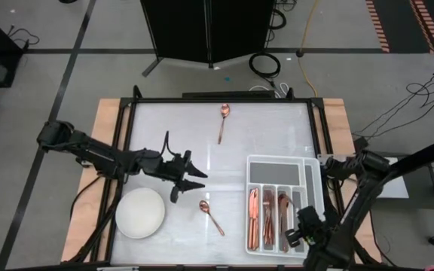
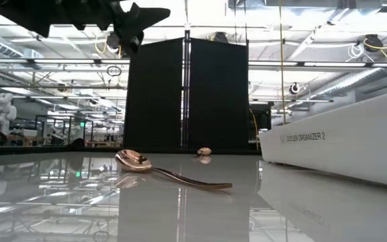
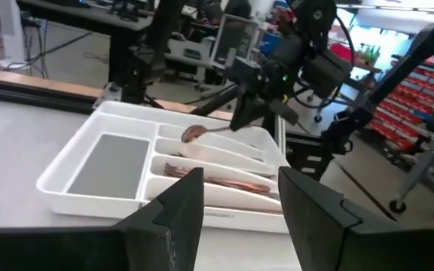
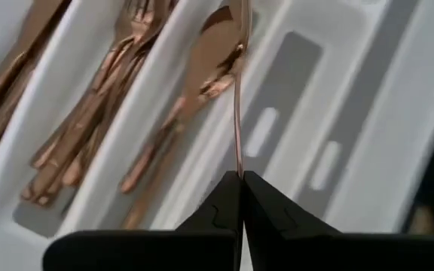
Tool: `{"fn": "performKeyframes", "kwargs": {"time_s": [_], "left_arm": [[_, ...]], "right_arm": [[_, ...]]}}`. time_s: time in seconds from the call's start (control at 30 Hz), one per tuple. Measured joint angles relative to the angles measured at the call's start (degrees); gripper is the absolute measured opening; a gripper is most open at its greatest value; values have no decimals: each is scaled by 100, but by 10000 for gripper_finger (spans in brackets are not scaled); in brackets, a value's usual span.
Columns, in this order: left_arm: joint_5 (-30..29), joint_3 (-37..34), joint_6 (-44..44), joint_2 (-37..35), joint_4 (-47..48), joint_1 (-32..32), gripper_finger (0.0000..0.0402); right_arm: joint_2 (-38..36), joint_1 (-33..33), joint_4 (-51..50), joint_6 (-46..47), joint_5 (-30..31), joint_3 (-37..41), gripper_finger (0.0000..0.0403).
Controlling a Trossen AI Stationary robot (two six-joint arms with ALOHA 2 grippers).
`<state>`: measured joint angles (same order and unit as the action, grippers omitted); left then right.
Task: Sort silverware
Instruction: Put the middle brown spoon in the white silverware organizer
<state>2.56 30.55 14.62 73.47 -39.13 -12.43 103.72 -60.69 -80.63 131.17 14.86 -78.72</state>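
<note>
The white divided tray (image 1: 283,175) lies at the right of the table, with copper silverware (image 1: 266,222) in its long slots. My right gripper (image 4: 241,177) hangs over the tray's near right part, shut on a copper spoon (image 3: 194,133). Two more spoons lie flat on the table: one near the middle (image 1: 211,216) and one toward the far edge (image 1: 223,120). My left gripper (image 1: 191,177) hovers open with nothing between its fingers. It is above the table left of centre, pointing level toward the tray. My right gripper pinches the spoon's handle at its free end (image 4: 238,162) between the tips of its two fingers. The fingers come from above, slanting steeply down, and the spoon runs on ahead of them. Its bowl (image 4: 221,34) is over a long slot; whether it touches the tray I cannot tell.
A white round plate (image 1: 140,213) sits near the table's front left, close to my left gripper. The tray's wall (image 2: 341,144) rises at the right in the low view. A black panel (image 1: 206,26) stands beyond the far edge.
</note>
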Motion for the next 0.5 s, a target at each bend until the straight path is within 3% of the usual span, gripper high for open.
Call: {"fn": "performKeyframes", "kwargs": {"time_s": [0.5], "left_arm": [[-158, 0, 114, 0, 23, -591, 171]], "right_arm": [[421, 748, 597, 18, -25, -9, 0]]}}
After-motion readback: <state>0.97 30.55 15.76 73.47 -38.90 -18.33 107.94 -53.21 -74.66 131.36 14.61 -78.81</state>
